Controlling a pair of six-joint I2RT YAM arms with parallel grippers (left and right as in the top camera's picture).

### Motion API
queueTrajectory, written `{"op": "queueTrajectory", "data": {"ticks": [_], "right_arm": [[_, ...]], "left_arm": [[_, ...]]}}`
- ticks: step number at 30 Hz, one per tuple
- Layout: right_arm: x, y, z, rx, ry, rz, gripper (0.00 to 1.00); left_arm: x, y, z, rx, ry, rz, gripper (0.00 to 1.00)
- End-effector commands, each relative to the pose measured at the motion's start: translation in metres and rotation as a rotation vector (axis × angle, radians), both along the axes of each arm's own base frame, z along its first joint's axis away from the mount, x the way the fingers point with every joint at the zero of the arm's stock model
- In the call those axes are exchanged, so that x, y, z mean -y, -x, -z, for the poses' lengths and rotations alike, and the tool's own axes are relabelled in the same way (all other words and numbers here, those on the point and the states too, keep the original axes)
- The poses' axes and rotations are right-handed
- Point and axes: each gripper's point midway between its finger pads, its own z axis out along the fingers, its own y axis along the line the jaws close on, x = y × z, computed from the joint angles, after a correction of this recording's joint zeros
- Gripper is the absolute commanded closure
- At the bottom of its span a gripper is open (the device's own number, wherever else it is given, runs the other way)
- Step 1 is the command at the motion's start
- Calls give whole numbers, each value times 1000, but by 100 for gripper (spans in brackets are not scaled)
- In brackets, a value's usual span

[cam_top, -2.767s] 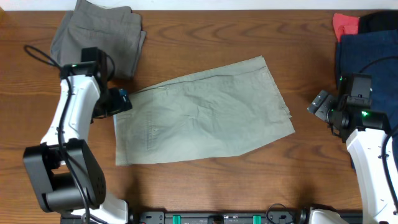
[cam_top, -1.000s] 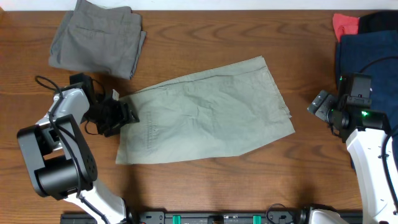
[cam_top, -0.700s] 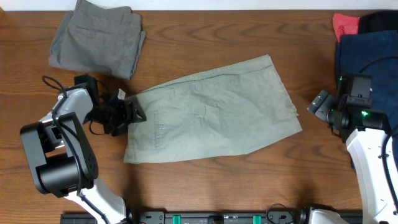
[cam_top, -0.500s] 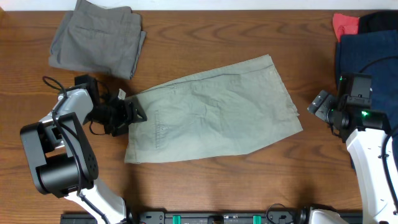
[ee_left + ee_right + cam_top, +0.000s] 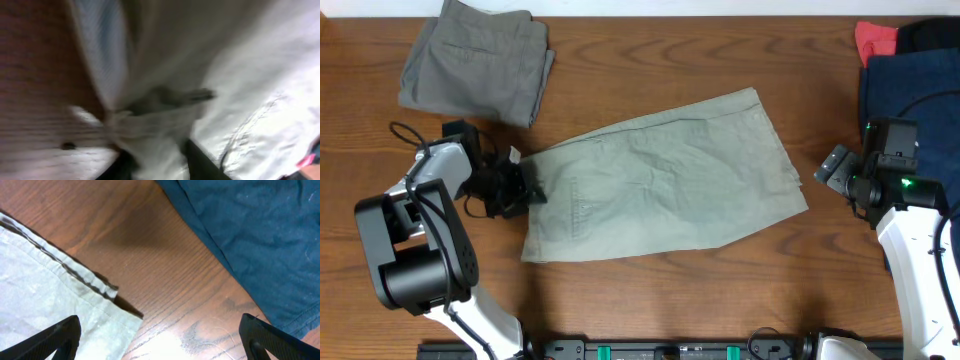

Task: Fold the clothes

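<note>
The pale khaki shorts (image 5: 665,180) are lying spread flat across the middle of the wooden table (image 5: 650,60), angled so that the waistband end is pointing toward the left arm and the leg hems toward the right arm. The left gripper (image 5: 527,187) is sitting low at the waistband edge, touching the cloth there. In the left wrist view, which is badly blurred, a bunched ridge of pale fabric is running down between the two dark fingers (image 5: 202,162), so the jaws are looking clamped on that fold of the waistband edge with only cloth between them. The right gripper (image 5: 838,172) is hovering above bare wood, just beside the hem end of the shorts and near the navy garment (image 5: 910,85). Its fingers (image 5: 50,340) are showing at the two bottom corners of the right wrist view, spread wide apart, gripping nothing and touching nothing. A folded pair of grey-olive shorts (image 5: 475,60) is resting at the far left of the table, close to the khaki pair.
</note>
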Motion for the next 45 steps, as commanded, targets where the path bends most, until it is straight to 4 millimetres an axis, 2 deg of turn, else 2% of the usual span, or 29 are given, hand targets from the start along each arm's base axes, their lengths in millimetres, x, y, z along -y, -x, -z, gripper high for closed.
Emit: {"op": "queueTrajectory", "data": {"ticks": [1,2,10,15,20,24,29,33,37,42,45], "right_arm": [[0,-1,-1,-2,21,-12,1],[0,0,-1,-2,21,-11,1],[0,0,-1,-2,21,-11,1],[0,0,-1,-2,20,-12,1],[0,0,-1,-2,21,-11,1],[0,-1,-1,-2,21,-12,1],[0,-1,-1,-2,21,-12,1],[0,0,-1,-2,20,-12,1],[0,-1,-1,-2,21,-12,1],[0,0,-1,-2,20,-12,1],[0,0,-1,-1,21,-11,1]], "left_arm": [[1,41,42,-166,-44,44,90],[1,41,41,-170,-43,44,94],[0,41,37,-171,-48,42,94],[-25,32,21,-207,-154,-37,94],[-35,11,-21,-156,-179,-57,94],[-42,-12,-70,-34,-215,-93,94],[-42,-19,-127,110,-250,-118,94],[-30,-16,-171,236,-274,-98,94],[-11,-13,-204,351,-285,-60,94],[27,-9,-223,431,-265,17,94],[53,-17,-228,477,-239,55,94]]}}
